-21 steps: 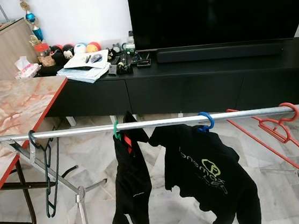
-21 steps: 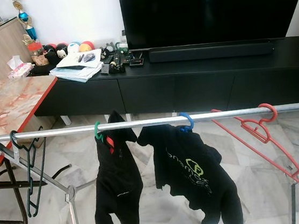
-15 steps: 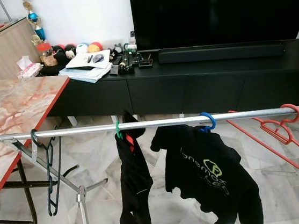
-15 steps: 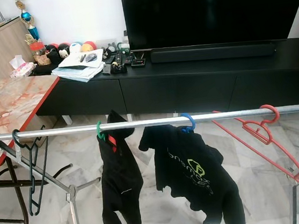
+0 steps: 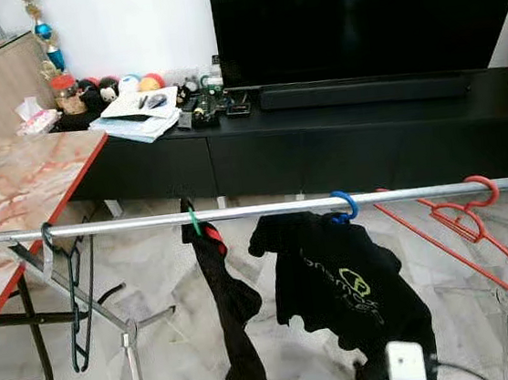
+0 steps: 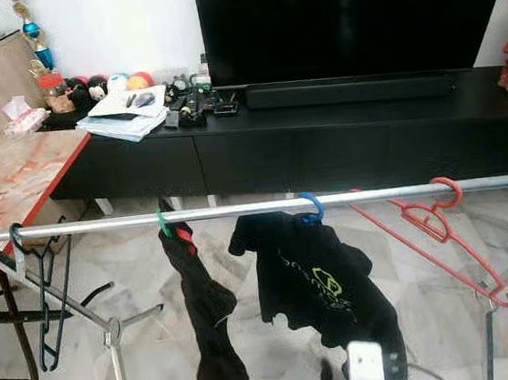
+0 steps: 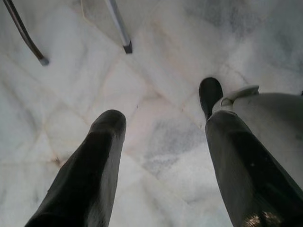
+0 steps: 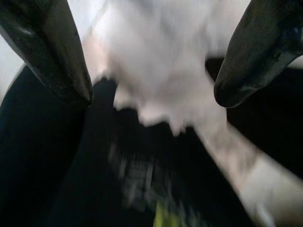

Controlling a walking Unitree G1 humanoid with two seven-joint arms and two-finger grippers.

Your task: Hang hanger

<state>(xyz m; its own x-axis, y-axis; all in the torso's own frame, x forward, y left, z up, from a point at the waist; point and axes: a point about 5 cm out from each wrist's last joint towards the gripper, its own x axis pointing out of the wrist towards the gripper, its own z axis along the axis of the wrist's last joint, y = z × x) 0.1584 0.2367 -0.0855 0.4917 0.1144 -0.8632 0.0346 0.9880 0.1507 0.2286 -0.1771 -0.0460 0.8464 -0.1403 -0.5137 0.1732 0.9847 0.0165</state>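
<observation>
Below the rail (image 5: 265, 209), the right hand (image 8: 151, 94) is released; its blurred view shows the black shirt (image 5: 342, 281). The left hand (image 7: 161, 142), released, hangs over floor. The red hanger (image 5: 465, 226) is wholly in view.

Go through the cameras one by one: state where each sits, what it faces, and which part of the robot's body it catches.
Left eye and right eye views: on the head, looking forward and down at the rail with the black shirt and red hanger; a white part of the right arm rises at the lower edge.
Left wrist view: on the left wrist, facing the marble floor past the open left end effector.
Right wrist view: on the right wrist, blurred, facing the shirt past the open right end effector.
Shared: head and right wrist views both show the shirt.
</observation>
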